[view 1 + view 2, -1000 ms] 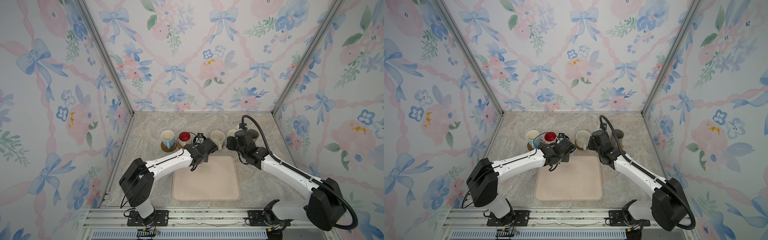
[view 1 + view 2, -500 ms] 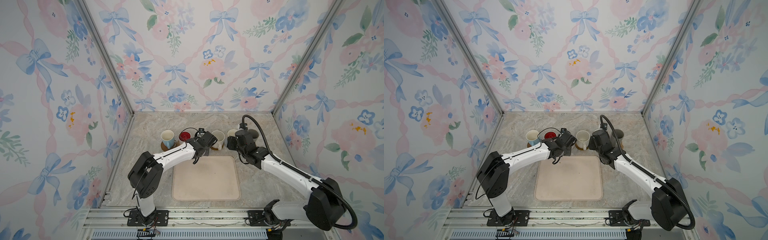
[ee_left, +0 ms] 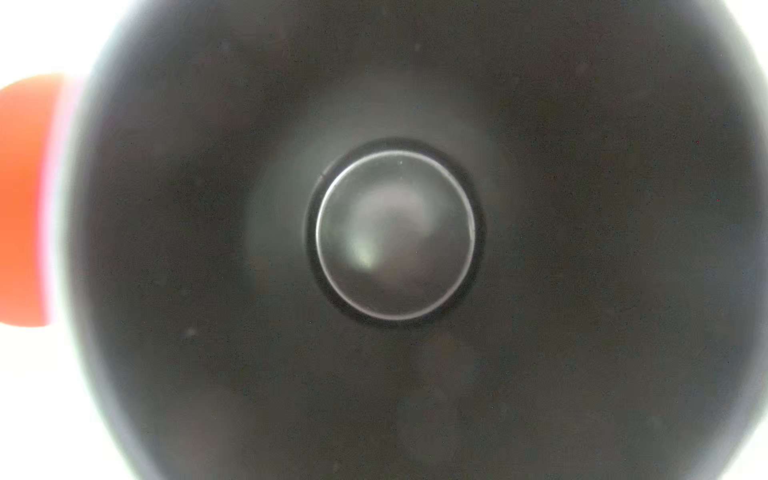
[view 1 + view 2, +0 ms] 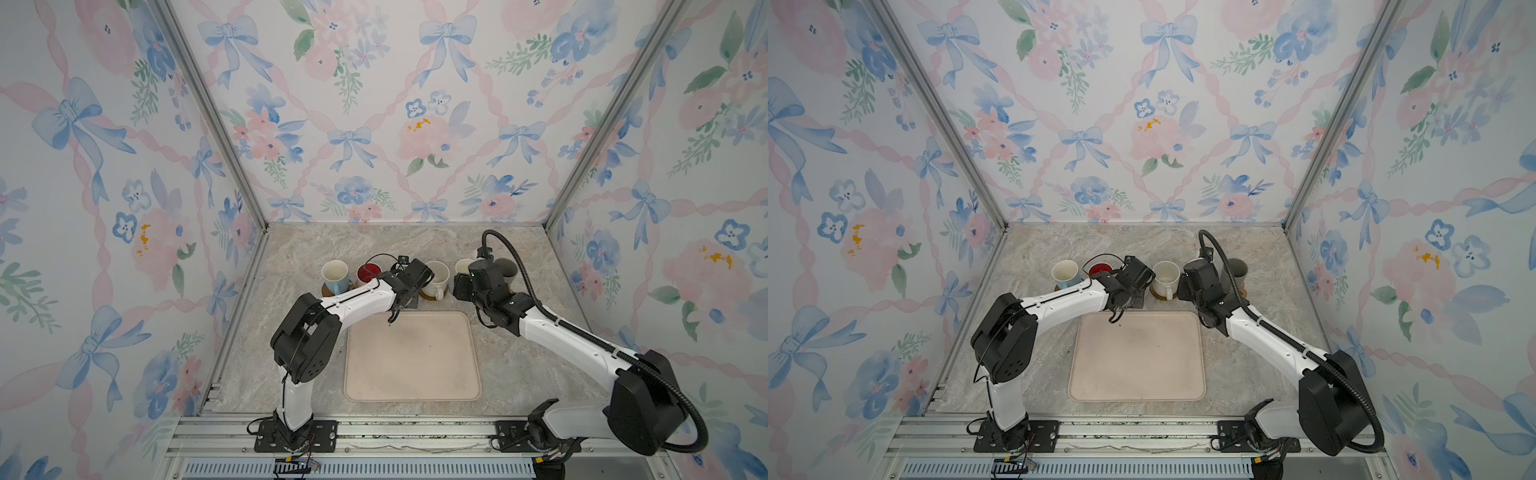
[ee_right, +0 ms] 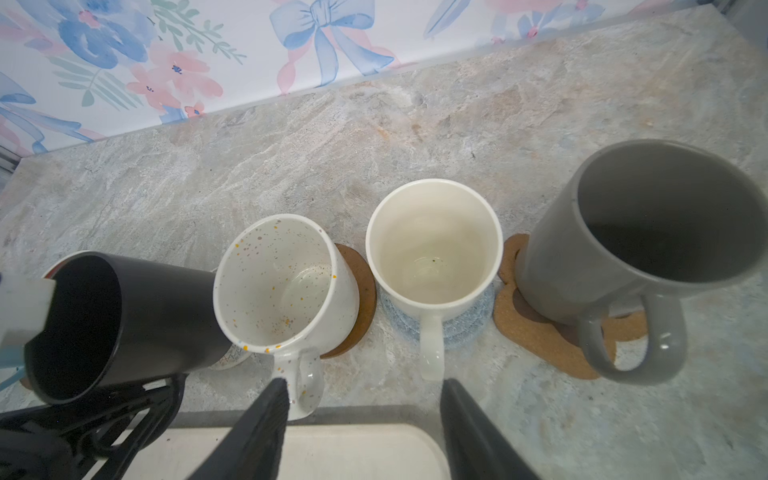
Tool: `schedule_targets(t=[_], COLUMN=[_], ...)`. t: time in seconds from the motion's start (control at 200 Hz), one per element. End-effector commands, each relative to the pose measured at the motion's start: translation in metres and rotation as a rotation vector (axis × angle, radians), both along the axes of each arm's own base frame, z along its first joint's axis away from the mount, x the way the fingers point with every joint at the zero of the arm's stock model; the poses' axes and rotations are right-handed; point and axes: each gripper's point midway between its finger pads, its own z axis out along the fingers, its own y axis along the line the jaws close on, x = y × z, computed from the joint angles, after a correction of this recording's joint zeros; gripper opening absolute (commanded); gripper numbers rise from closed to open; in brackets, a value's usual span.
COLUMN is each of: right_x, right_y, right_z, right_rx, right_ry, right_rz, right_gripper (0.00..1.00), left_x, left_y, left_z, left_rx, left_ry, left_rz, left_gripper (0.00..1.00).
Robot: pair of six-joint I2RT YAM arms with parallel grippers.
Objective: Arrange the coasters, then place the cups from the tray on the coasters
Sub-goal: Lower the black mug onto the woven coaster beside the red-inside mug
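Black mug, tilted, pinched by my left end effector; my right end effector spread, empty, near the cream mug.

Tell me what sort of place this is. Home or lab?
Most likely a staged robot test booth, not a home: flowered wallpaper panels set in bare metal posts, two robot arms bolted to a front rail, and a stone-look tabletop with mugs on coasters.

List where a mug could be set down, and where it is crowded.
Free: the tray; the marble strip between mug row and back wall. Crowded: that row behind the tray, light blue mug to grey mug, black mug held among them.
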Motion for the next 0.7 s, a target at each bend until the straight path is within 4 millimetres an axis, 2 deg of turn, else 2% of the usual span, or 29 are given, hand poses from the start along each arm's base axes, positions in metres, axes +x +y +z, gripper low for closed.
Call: schedule_targets(t=[0.0, 0.35, 0.695], right_x=[0.005, 0.005, 0.006], right_y=[-0.002, 0.001, 0.002], right_z=[-0.004, -0.006, -0.007], right_rx=[0.011, 0.018, 0.018], right_ry=[0.004, 0.011, 0.014], right_rz=[-0.014, -0.005, -0.004], right_gripper=[0.61, 0.61, 0.61], left_x=[0.022, 0.030, 0.027], left_y=[-0.007, -0.006, -0.006], left_z=[0.023, 0.008, -0.005], left_rx=[-0.041, -0.024, -0.013], left_ry=[-0.080, -0.054, -0.024], left_rz=[0.008, 0.005, 0.000], left_gripper=[0.00, 0.00, 0.00])
